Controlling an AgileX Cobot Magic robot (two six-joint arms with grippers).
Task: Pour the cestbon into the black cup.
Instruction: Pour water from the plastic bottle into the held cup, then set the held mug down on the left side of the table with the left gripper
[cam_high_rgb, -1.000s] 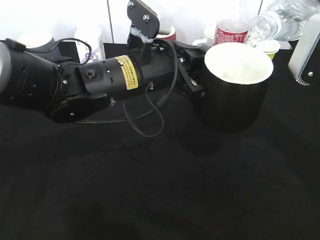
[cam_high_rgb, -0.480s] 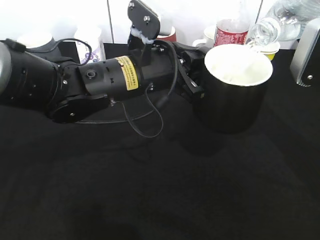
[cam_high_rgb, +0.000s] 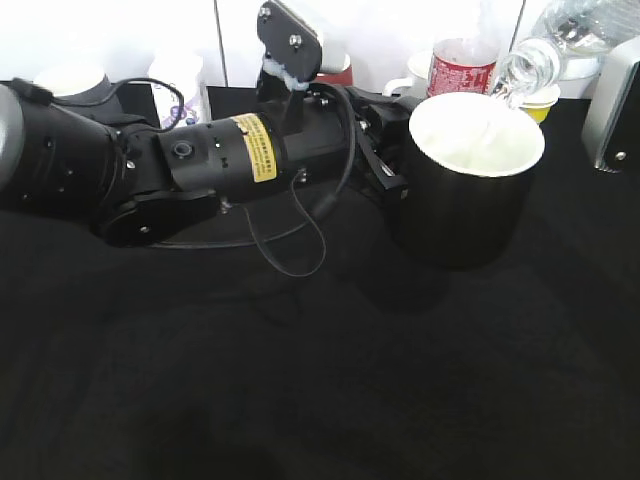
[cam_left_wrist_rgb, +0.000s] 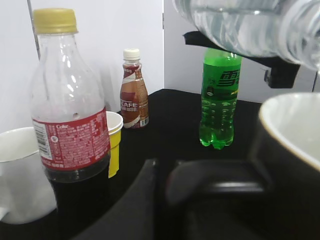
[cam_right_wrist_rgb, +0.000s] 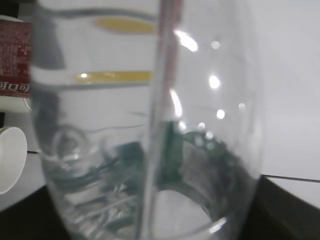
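Observation:
The black cup (cam_high_rgb: 468, 200), white inside, is held up off the black table by its handle in my left gripper (cam_high_rgb: 388, 168), which is shut on the handle (cam_left_wrist_rgb: 227, 181). The cestbon (cam_high_rgb: 555, 45) is a clear bottle lying tilted at the top right, with its mouth just over the cup's far rim. My right gripper (cam_high_rgb: 610, 95) is shut on the cestbon. The bottle fills the right wrist view (cam_right_wrist_rgb: 145, 125), where its green label shows through the plastic. In the left wrist view it passes over the cup (cam_left_wrist_rgb: 295, 145) at the top (cam_left_wrist_rgb: 250, 22).
A cola bottle (cam_left_wrist_rgb: 70, 125) with a red label, a yellow cup (cam_left_wrist_rgb: 114, 142), a white mug (cam_left_wrist_rgb: 20, 170), a small brown-drink bottle (cam_left_wrist_rgb: 134, 97) and a green soda bottle (cam_left_wrist_rgb: 220, 100) stand along the back. My left arm (cam_high_rgb: 150, 165) lies across the table's left half.
The cestbon has tipped and its mouth has come down to the cup's far rim. The cup and my left arm have hardly moved.

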